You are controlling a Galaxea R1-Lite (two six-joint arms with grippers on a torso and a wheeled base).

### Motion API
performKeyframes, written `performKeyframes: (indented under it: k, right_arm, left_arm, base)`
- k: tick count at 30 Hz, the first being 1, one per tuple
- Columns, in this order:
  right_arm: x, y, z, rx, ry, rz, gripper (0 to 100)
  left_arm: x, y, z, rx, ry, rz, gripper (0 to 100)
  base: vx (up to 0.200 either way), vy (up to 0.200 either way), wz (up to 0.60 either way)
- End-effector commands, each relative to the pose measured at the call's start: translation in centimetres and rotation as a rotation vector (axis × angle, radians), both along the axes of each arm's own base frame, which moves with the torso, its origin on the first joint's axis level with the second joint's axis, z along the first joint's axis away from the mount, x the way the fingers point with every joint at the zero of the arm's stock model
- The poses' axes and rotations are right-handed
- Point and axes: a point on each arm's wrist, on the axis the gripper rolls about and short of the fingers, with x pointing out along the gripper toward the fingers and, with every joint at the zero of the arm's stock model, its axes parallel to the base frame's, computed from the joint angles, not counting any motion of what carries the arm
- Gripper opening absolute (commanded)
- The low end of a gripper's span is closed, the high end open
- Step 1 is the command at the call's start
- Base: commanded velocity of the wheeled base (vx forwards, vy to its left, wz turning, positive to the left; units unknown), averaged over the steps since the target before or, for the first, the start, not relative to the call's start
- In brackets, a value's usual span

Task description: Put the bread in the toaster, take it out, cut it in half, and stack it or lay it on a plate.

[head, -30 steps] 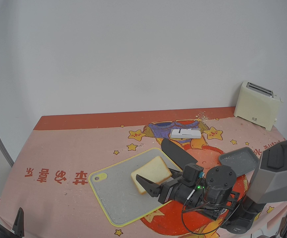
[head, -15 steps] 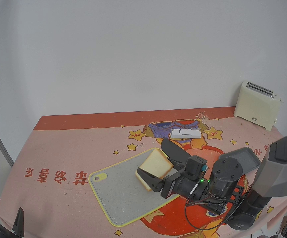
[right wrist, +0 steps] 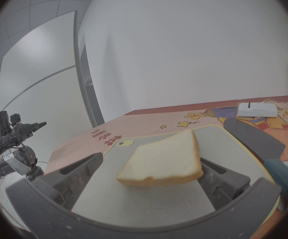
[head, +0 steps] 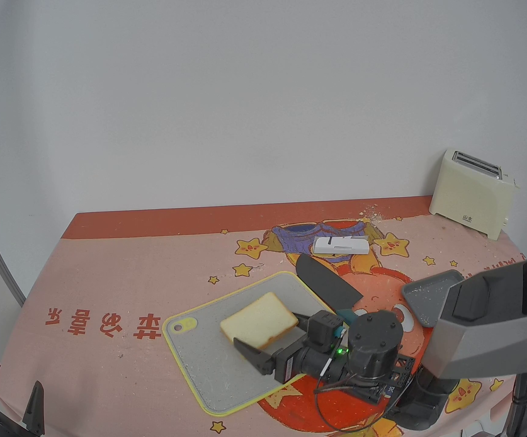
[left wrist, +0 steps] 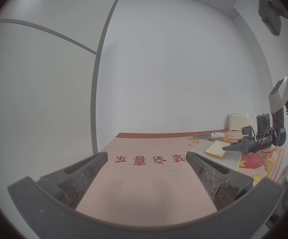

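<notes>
Right jaws stand wide apart over the cutting board (head: 212,368), with the slice of bread (head: 259,328) lying tilted between them, one edge apparently propped on one of them. Just past those jaws lies a black knife (head: 327,283). The grey plate (head: 428,297) sits behind them and the toaster (head: 472,192) well beyond. Left jaws hang apart and empty near the desk's (head: 111,274) corner.

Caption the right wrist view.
Bread slice lies tilted inside the open right gripper, over the cutting board, knife alongside.
</notes>
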Motion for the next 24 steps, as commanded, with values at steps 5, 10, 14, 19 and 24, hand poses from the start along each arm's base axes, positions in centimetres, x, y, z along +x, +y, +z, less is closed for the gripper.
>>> performKeyframes:
  k: [5,10,14,19,24]
  right_arm:
    - [1.2,-1.9,3.7,-0.156,-0.212,-0.021,100]
    - [-0.5,-1.8,3.6,-0.191,-0.202,0.025,100]
    - [-0.3,-2.0,3.9,-0.193,-0.217,0.001,100]
    - [0.8,-3.4,5.0,-0.165,-0.232,-0.059,100]
    - [1.8,-5.4,7.2,-0.033,-0.191,-0.155,100]
  left_arm:
    - [0.1,0.0,-0.5,0.0,0.013,0.001,100]
    - [0.1,0.0,-0.5,0.0,0.015,0.001,100]
    - [0.1,0.0,-0.5,0.0,0.015,0.001,100]
    - [0.1,0.0,-0.5,0.0,0.015,0.001,100]
    - [0.1,0.0,-0.5,0.0,0.015,0.002,100]
  base:
    - [0.0,0.0,0.0]
    - [0.0,0.0,0.0]
    - [0.0,0.0,0.0]
    - [0.0,0.0,0.0]
    - [0.0,0.0,0.0]
